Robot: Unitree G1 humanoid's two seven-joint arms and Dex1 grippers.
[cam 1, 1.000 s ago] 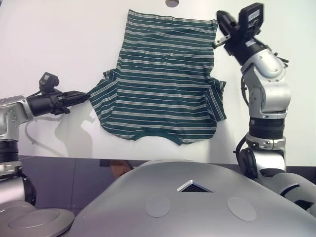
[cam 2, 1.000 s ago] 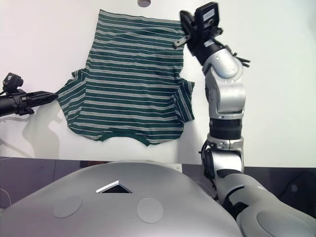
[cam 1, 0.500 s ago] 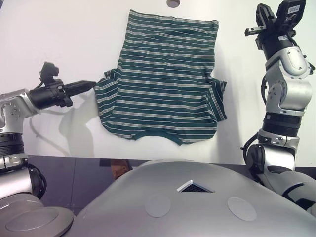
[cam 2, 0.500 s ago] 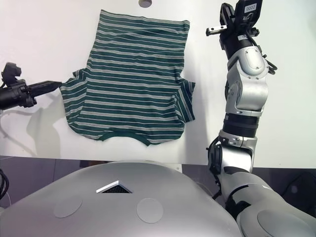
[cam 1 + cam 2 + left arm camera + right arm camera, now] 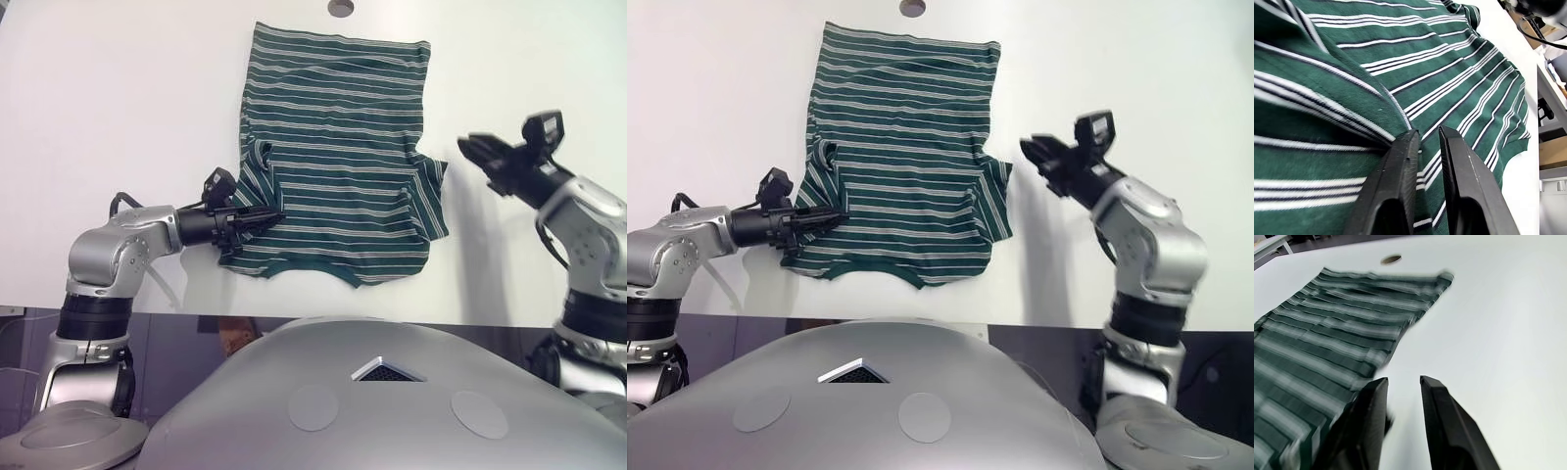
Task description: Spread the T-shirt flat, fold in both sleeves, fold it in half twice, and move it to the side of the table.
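The T-shirt, green with white stripes, is laid on the white table; its hem is set at the far edge, near 1 round port in the tabletop, and its neckline faces the robot. The left sleeve is turned inward over the body of the shirt; the right sleeve is spread outward.

The left gripper is positioned low over the left side of the shirt; its 2 fingers are set narrow, with no cloth pinched between the tips. The right gripper is held above bare table, just beside the right sleeve and apart from it; its fingers are spread, with nothing between them.
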